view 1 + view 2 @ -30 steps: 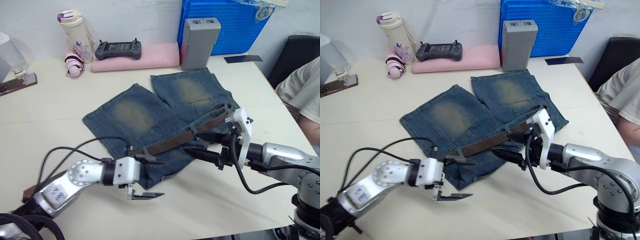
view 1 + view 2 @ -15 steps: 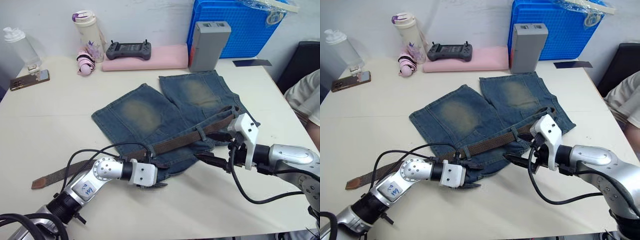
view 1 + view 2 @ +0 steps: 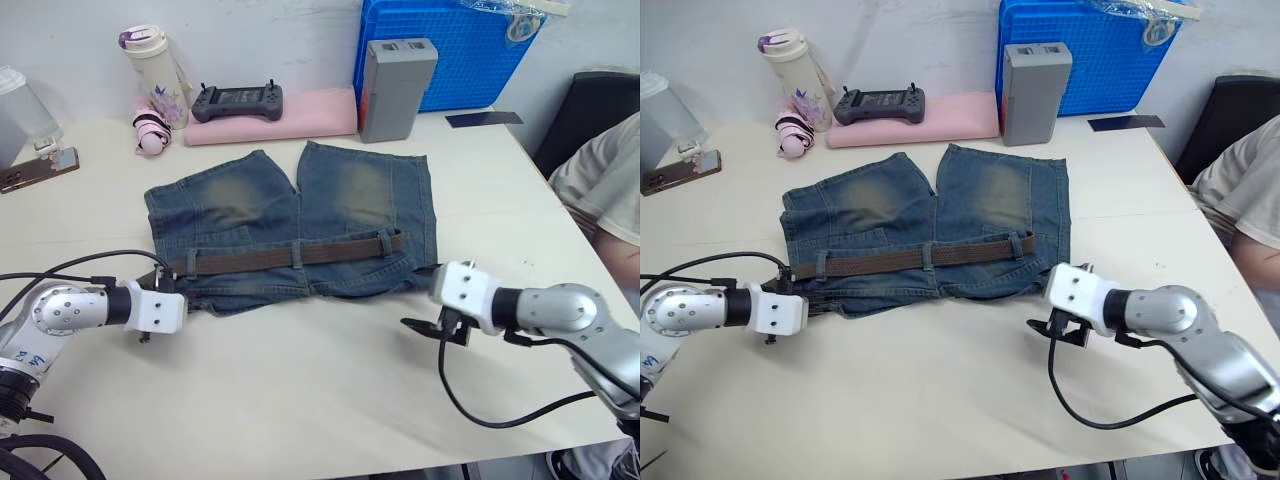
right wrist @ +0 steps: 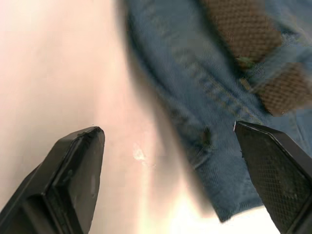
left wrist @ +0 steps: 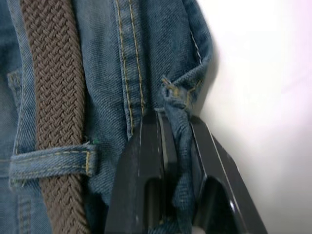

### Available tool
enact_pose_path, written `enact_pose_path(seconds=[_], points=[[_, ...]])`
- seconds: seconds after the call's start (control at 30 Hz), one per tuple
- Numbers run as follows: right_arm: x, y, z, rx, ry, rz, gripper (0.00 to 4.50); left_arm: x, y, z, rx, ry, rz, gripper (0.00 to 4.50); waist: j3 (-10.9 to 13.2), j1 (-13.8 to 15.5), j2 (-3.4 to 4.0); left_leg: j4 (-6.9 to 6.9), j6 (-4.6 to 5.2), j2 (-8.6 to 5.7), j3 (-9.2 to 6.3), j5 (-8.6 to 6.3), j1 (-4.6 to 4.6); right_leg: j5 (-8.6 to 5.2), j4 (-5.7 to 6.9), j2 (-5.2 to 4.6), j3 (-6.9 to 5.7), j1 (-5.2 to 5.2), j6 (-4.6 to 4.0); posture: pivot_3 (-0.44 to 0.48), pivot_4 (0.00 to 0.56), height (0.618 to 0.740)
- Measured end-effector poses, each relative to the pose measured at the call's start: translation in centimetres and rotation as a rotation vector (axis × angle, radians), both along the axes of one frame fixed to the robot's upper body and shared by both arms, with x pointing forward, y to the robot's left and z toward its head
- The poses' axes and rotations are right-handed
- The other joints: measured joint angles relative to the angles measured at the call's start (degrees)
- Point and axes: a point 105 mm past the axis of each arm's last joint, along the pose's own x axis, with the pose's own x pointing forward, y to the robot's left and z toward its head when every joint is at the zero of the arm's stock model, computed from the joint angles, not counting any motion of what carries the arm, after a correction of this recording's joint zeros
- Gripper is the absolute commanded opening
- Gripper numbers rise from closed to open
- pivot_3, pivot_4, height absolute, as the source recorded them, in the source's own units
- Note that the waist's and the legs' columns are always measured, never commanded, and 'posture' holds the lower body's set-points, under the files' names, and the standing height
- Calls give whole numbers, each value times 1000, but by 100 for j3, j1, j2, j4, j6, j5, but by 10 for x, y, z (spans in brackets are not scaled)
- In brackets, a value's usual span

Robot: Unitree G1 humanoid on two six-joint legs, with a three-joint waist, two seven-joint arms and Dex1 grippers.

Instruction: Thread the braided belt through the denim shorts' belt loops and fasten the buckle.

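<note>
The denim shorts (image 3: pixel 340 200) lie flat in the middle of the table, waistband toward me. The braided belt (image 3: pixel 340 250) runs along the waistband under the belt loops (image 3: pixel 298 255); another loop (image 5: pixel 53 163) crosses it in the left wrist view. Its buckle is hidden. My left gripper (image 5: pixel 173 117) is shut on a fold of denim at the waistband's left end (image 3: pixel 188 297). Just off the waistband's right end, over bare table, my right gripper (image 3: pixel 430 327) stands open, its fingers (image 4: pixel 80 156) spread wide with nothing between them.
Along the far edge stand a blue crate (image 3: pixel 450 50), a grey box (image 3: pixel 395 85), a pink pad (image 3: pixel 290 120) with a controller (image 3: pixel 235 100), and a bottle (image 3: pixel 150 70). A phone (image 3: pixel 35 165) lies far left. A person (image 3: pixel 600 190) sits at the right edge.
The shorts went from skewed and rumpled to flat and straight, the belt now level along the waistband. My left gripper closed on the waistband's left end. My right gripper came off the shorts.
</note>
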Motion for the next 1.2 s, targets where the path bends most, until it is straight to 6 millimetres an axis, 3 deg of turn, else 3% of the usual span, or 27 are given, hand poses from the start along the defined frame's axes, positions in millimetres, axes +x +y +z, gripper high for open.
enact_pose_path(seconds=[0.2, 0.23, 0.3, 0.47, 0.53, 0.57, 0.8, 1.13, 1.2], points=[[19, 23, -12, -73, -146, 105, 4500, 2, 4, -1, -13, 0, -2, 94, -7, -33, -11, 6, -9, -1, 3, 6, 10, 1, 13, 0, 0, 7, 1, 0, 150, 728], [26, 27, -12, -71, -161, 93, 4249, 2, 4, -1, -11, -1, 0, 70, -10, -50, -17, 9, -11, -1, 3, 8, 14, 1, 16, 0, 0, 12, 1, 0, 150, 728], [35, 27, -13, -80, -152, 68, 3623, 3, 5, -4, -14, -7, 6, 62, -11, -43, -17, 10, -4, -1, 1, 12, 16, 9, 18, -2, 2, 13, 1, 0, 150, 728], [28, 21, -23, -81, 8, 23, 1075, 4, 7, -3, -18, -32, 6, 62, -23, -28, -37, 10, -1, 0, -6, 9, 15, 9, 12, -6, 0, 16, -1, 0, 150, 728], [23, 19, -28, -76, 73, 6, 254, 5, 11, -2, -10, -49, 12, 62, -23, -25, -38, 10, 1, 0, -7, 7, 12, 9, 8, -6, -2, 16, -1, 0, 150, 728], [19, 17, -29, -59, 120, -14, 61, 7, 13, 0, 5, -66, 12, 62, -25, -21, -40, 10, 1, 0, -9, 4, 11, 9, 6, -6, -6, 16, -1, 0, 150, 728], [1, 18, -27, 46, 292, -58, 61, 7, 17, 1, -2, -107, 7, 62, -23, -15, -38, 6, 7, 0, -17, -7, -4, 9, -1, -6, -26, 15, 0, 0, 150, 728], [1, 22, -26, 100, 318, -93, 61, 5, 19, 3, -16, -110, 12, 62, -23, -33, -39, 7, 8, -1, -16, -8, -5, 10, -10, -6, -26, 14, 1, 0, 150, 728], [1, 22, -23, 170, 367, -127, 764, 4, 19, 4, -33, -107, 23, 1049, -21, -42, -34, 7, 7, -1, -15, -7, -9, 10, -6, -6, -26, 10, 1, 0, 150, 728]])
